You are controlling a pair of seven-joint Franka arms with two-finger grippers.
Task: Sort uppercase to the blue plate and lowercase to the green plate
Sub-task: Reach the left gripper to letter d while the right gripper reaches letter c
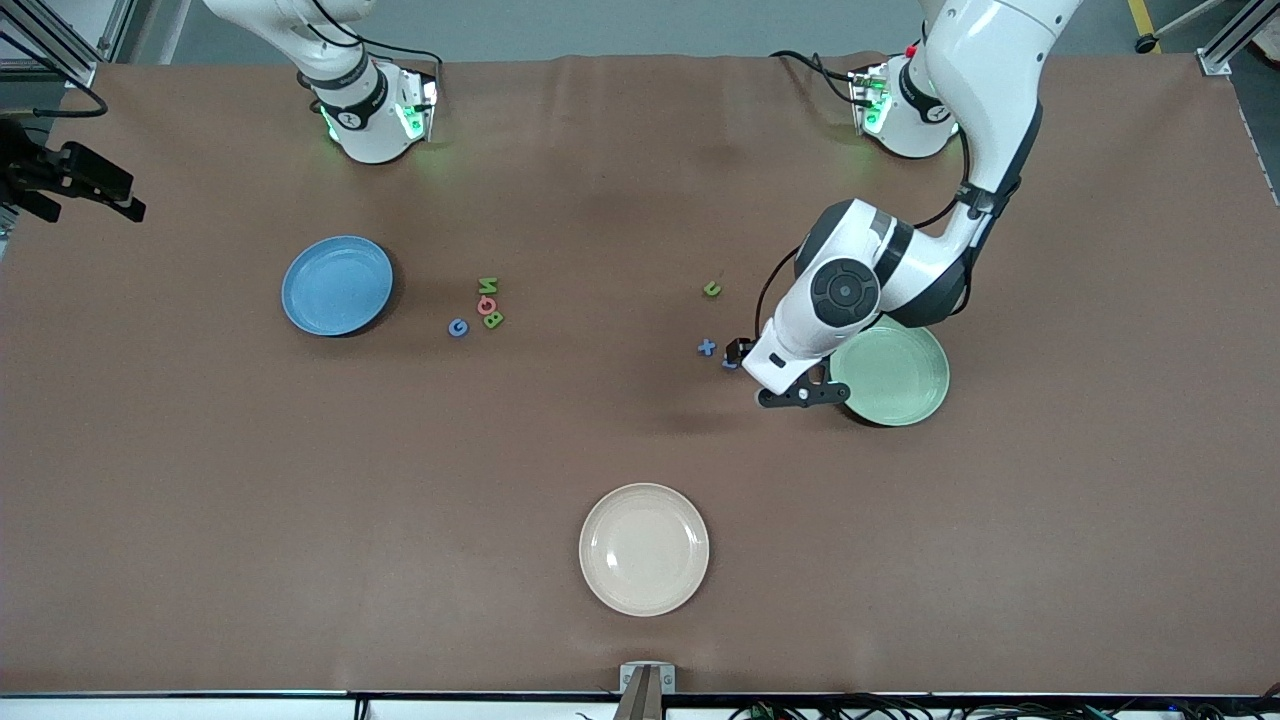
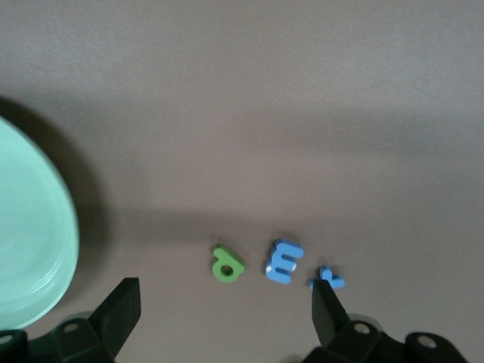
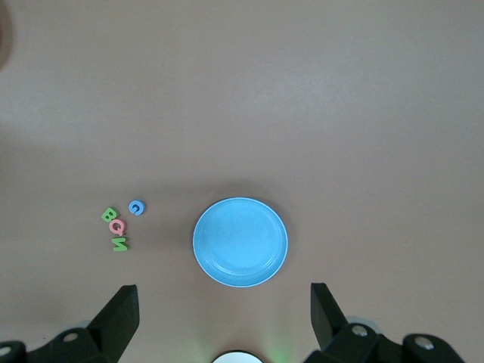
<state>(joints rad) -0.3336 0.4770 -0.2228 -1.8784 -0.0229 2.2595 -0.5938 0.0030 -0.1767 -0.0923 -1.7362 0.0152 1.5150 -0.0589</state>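
Note:
The uppercase letters lie in a cluster near the blue plate: green N, pinkish-red round letter, green B, blue G. My left gripper hangs open and empty low over the lowercase green p, blue m and blue x, beside the green plate. The green u lies apart, farther from the front camera. My right gripper is open and empty, high over the table by its base, above the blue plate.
A cream plate sits near the front edge, midway along the table. The left arm's elbow overhangs the green plate's farther rim. Brown tabletop lies bare between the two letter groups.

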